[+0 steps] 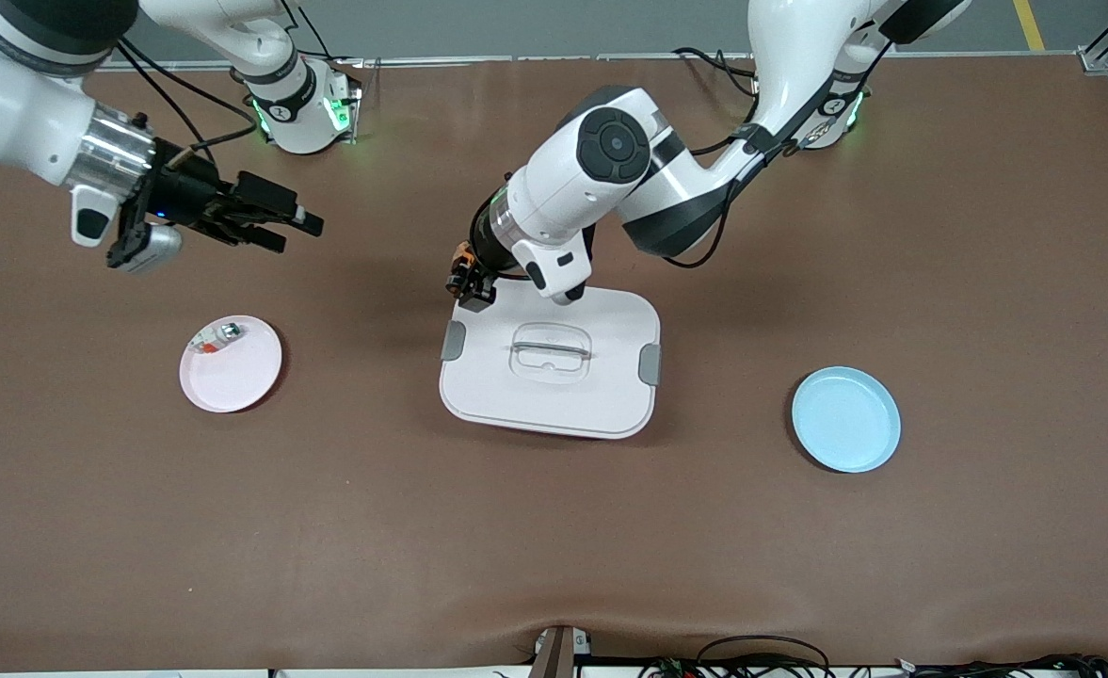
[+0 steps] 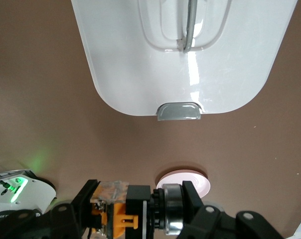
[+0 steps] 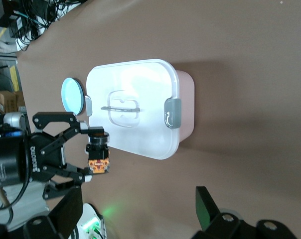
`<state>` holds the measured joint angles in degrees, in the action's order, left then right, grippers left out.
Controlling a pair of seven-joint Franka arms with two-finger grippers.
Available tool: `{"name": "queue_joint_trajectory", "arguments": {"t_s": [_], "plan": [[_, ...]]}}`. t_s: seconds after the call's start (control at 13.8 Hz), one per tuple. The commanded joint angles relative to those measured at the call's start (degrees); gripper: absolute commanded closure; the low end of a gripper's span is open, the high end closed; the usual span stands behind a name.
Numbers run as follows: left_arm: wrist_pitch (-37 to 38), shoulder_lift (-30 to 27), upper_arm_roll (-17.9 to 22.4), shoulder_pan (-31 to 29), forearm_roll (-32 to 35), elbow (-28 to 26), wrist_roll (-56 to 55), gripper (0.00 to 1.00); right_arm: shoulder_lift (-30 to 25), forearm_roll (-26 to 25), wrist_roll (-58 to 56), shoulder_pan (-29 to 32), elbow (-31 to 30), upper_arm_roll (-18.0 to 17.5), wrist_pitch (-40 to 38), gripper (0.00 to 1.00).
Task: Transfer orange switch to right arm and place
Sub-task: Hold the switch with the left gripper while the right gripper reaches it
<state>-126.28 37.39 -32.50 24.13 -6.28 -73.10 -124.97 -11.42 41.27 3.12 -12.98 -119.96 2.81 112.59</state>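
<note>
The orange switch (image 1: 462, 258) is a small black and orange part with a silver ring. My left gripper (image 1: 469, 280) is shut on it and holds it in the air by the white box's corner toward the right arm's end. In the left wrist view the switch (image 2: 121, 218) sits crosswise between the fingers (image 2: 194, 199). My right gripper (image 1: 296, 234) is open and empty, up over the bare table toward the right arm's end, pointing at the left gripper. The right wrist view shows the held switch (image 3: 98, 155) ahead of its own fingers (image 3: 206, 208).
A white lidded box (image 1: 478, 386) with grey latches stands at the table's middle. A pink plate (image 1: 233, 381) with a small silver-and-red bit (image 1: 218, 336) lies under the right gripper's side. A blue plate (image 1: 845, 420) lies toward the left arm's end.
</note>
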Motion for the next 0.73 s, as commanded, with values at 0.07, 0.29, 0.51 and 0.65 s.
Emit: {"name": "queue_joint_trajectory", "arguments": {"t_s": [0.07,0.29,0.51,0.65], "plan": [[-0.29,0.84,-0.11,1.09,-1.10,2.52,-0.89,1.00,-1.94,2.93,4.87,-4.67,-5.44,0.18,6.92,0.00],[-0.81,0.93,-0.02,1.53,-1.89,2.61,-0.89,1.00,-1.85,5.57,5.58,-9.42,-8.61,0.10,14.48,0.00],[-1.95,0.93,0.07,1.53,-1.89,2.61,-1.16,1.00,-1.41,9.61,5.67,-13.81,-10.02,0.18,19.85,0.00],[-2.48,1.36,0.15,1.53,-1.89,2.61,-1.16,1.00,-0.71,10.67,5.67,-15.67,-10.29,0.18,22.49,0.00]]}}
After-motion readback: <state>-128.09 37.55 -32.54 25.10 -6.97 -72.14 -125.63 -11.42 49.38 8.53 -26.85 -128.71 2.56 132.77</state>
